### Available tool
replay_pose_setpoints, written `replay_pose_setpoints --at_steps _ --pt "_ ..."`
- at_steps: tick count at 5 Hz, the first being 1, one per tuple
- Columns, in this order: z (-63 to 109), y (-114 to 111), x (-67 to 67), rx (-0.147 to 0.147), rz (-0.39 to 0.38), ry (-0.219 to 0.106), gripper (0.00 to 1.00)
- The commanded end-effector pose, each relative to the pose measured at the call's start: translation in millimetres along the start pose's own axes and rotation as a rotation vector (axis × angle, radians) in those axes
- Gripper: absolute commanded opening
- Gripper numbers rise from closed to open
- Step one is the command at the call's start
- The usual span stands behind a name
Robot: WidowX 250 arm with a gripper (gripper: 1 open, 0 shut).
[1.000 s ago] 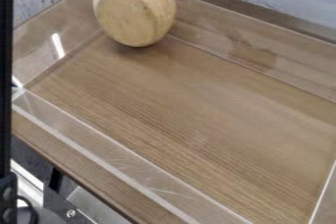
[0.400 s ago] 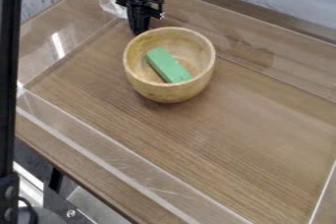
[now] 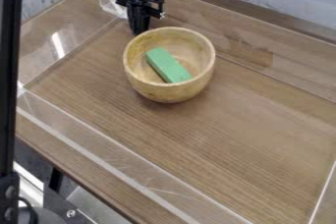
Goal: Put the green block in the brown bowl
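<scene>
Camera view: looking down at an angle on a wooden table (image 3: pixel 223 140) ringed by a low clear plastic wall (image 3: pixel 79 135).

Brown bowl: the brown bowl (image 3: pixel 168 65) sits upright toward the far left part of the table, mouth facing up, clear of the wall on every side.

Green block: the green block (image 3: pixel 167 65) lies inside the bowl, slanting across its floor from upper left to lower right, leaning a little against the inner wall. Nothing is touching it.

Gripper: the gripper (image 3: pixel 140 22) hangs just behind the bowl's far rim, pointing straight down, dark fingers pressed together with nothing between them. Whether the tips touch the table or the rim I cannot tell from here.

What has changed: a second ago the bowl was tipped on its side near the far left edge, showing only its underside, and no arm or block was in sight. Over the last half second nothing has shifted; bowl, block and gripper match the picture before this one.

What that means: the block is already where the task wants it, so by my reading the job is done.

What is left: at most, lifting the arm away without catching the rim, since it stands so close behind the bowl.

Risk: a careless sideways pull could nudge the bowl and tip the block back out.
</scene>
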State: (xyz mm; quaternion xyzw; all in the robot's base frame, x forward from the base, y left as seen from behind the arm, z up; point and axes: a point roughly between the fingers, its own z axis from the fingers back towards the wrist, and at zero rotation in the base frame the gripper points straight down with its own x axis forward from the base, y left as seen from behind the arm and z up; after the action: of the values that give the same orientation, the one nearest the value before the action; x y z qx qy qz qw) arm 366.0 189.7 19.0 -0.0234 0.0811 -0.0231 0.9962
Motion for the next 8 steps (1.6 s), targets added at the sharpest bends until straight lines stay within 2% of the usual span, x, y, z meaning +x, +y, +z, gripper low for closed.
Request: replay_pose_setpoints --at_steps 1,8 --pt "2.7 6.3 -2.1 0.000 0.017 -0.009 0.00" --pt "2.1 8.8 -2.2 -0.013 0.030 -0.017 0.00"
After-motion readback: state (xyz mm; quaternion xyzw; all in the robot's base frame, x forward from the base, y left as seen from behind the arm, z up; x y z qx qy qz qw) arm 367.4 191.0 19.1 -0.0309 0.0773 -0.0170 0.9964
